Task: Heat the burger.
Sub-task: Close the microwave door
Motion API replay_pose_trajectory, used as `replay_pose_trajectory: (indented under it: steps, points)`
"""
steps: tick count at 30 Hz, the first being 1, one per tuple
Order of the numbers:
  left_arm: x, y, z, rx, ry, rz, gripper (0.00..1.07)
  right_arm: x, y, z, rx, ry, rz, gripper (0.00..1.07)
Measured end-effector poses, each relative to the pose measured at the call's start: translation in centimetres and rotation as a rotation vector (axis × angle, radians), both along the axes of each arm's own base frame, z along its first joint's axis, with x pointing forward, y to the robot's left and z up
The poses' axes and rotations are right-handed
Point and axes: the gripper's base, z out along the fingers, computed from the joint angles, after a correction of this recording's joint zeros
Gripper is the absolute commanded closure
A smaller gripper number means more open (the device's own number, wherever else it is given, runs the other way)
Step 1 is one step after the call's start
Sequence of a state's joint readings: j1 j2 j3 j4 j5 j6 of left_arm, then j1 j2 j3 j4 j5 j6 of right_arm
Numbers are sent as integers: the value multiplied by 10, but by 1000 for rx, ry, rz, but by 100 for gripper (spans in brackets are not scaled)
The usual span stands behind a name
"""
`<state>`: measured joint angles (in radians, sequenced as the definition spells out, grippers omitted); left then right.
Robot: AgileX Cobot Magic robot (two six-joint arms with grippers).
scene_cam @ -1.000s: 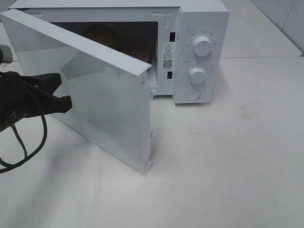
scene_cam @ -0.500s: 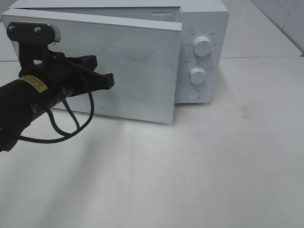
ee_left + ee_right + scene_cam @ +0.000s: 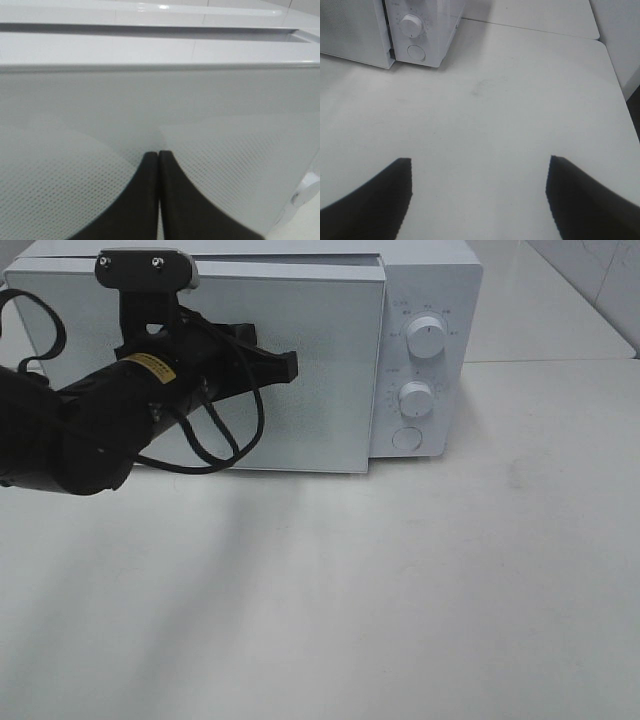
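The burger is hidden behind the door (image 3: 330, 410) of the white microwave (image 3: 430, 280), which stands swung against the oven front. My left gripper (image 3: 291, 365) is shut with nothing in it, its tips pressed on the door's dotted panel about halfway across. In the left wrist view the two black fingers (image 3: 150, 200) meet at the tip of the left gripper (image 3: 159, 153), right against the door (image 3: 240, 125). My right gripper (image 3: 479, 167) is open and empty above the bare table, away from the microwave (image 3: 427, 30). It does not show in the high view.
The microwave's control panel carries two white knobs (image 3: 427, 338) (image 3: 415, 398) and a round button (image 3: 406, 438). The white table (image 3: 400, 590) stretches in front and to the right. A loop of black cable (image 3: 225, 445) hangs from the left arm.
The left gripper has swept right and toward the microwave, pushing the door from wide open to against the oven front. The burger seen inside a second ago is now covered.
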<state>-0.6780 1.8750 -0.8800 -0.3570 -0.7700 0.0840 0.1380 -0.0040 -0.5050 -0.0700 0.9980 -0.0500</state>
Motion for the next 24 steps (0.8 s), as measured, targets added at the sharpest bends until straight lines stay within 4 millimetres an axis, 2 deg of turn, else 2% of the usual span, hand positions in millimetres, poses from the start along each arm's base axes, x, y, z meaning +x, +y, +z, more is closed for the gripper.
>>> replay_pose_trajectory:
  steps: [2,5,7,13,15,24]
  points:
    - [7,-10,0,2,9,-18,107,0,0,0,0,0,0,35]
    - [8,-14,0,6,12,-27,107,0,0,0,0,0,0,35]
    - [13,-25,-3,28,29,-50,107,0,0,0,0,0,0,35]
    - [20,-31,-5,25,48,-41,107,0,0,0,0,0,0,35]
    - [23,-38,-5,36,75,-58,107,0,0,0,0,0,0,35]
    - [30,-38,-5,69,70,-61,107,0,0,0,0,0,0,35]
